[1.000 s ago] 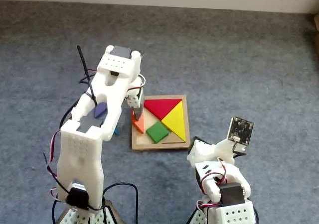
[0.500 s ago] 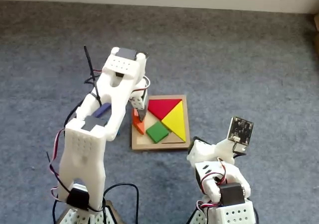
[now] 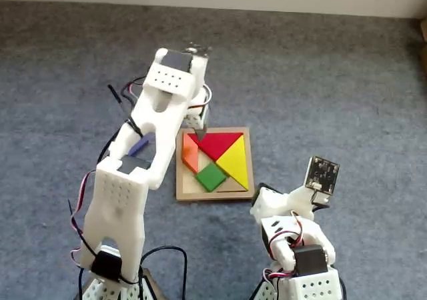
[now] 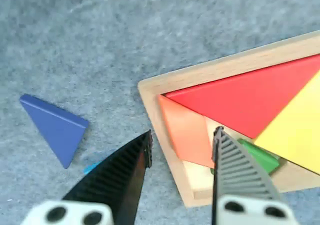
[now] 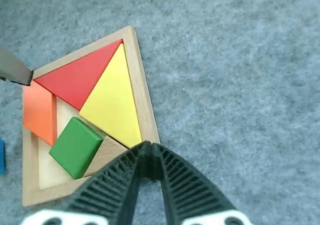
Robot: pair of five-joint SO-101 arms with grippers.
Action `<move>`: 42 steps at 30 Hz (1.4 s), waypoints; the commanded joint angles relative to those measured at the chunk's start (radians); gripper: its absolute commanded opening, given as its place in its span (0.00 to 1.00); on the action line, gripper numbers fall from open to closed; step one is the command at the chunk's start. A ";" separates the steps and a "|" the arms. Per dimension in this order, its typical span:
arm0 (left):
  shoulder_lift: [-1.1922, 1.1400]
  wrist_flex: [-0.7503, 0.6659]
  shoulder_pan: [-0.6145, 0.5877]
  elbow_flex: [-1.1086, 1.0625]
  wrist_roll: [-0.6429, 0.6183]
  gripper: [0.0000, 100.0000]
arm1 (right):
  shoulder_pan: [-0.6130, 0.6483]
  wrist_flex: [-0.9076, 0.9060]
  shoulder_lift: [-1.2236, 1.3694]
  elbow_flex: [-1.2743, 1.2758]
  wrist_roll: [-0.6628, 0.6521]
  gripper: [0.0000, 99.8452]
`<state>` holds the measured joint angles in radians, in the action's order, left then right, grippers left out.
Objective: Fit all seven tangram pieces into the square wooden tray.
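Wooden tray (image 3: 213, 195) holds red (image 4: 250, 95), yellow (image 4: 295, 135), orange (image 4: 187, 132) and green (image 5: 75, 147) pieces; a blue triangle (image 4: 55, 125) lies outside on the carpet (image 3: 333, 80). Left jaws hang spread over orange, right jaws clenched empty near the tray. Dropping lower could knock orange askew.
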<state>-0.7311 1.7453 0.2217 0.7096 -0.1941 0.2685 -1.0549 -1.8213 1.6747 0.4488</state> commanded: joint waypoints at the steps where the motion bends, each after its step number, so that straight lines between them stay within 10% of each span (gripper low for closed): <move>1: 0.074 0.021 0.024 0.042 -0.005 0.21 | -0.016 0.013 -0.015 0.104 -0.011 0.00; 28: 0.170 0.023 -0.289 -0.300 0.230 0.21 | -0.038 0.018 -0.015 0.104 -0.011 0.00; 42: 0.716 -0.146 -0.303 -0.854 0.107 0.21 | -0.038 0.018 -0.015 0.104 -0.008 0.00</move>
<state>-0.1419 1.7008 -0.0667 0.0100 -0.0023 0.2440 -1.0549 -1.8213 1.6747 0.4488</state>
